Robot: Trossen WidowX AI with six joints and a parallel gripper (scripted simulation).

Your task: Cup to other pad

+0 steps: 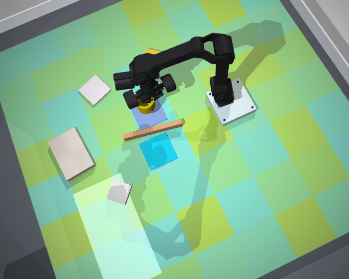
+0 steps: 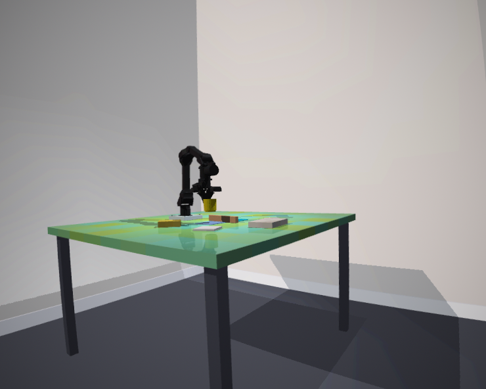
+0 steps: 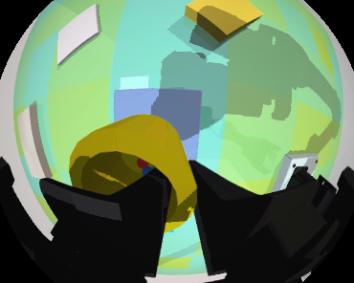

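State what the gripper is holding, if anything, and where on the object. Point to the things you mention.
The gripper (image 1: 145,100) (image 2: 206,198) (image 3: 180,165) holds the yellow cup (image 1: 146,109) (image 2: 209,205) (image 3: 137,131) by one side of its wall, at the rim, one finger reaching into the mouth and the other outside.

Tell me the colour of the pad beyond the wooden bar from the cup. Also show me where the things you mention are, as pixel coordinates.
Bright blue (image 1: 158,158), best seen in the top view.

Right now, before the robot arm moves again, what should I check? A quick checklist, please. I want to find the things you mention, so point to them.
1. Hand (image 1: 146,97) (image 2: 207,198) (image 3: 180,165) gripping the cup (image 1: 145,109) (image 2: 209,205) (image 3: 143,131): ok.
2. Cup lifted off the purple pad (image 1: 153,119) (image 2: 209,223) (image 3: 132,102): ok.
3. Cup roughly upright: ok, by the exterior view.
4. Every marble inside: cannot tell; red and blue ones (image 3: 142,163) show.
5. Cup high enough to pass the wooden bar (image 1: 153,130) (image 2: 223,219): ok, probably.
6. Blue pad (image 1: 165,150) (image 2: 243,219) free for the cup: ok.
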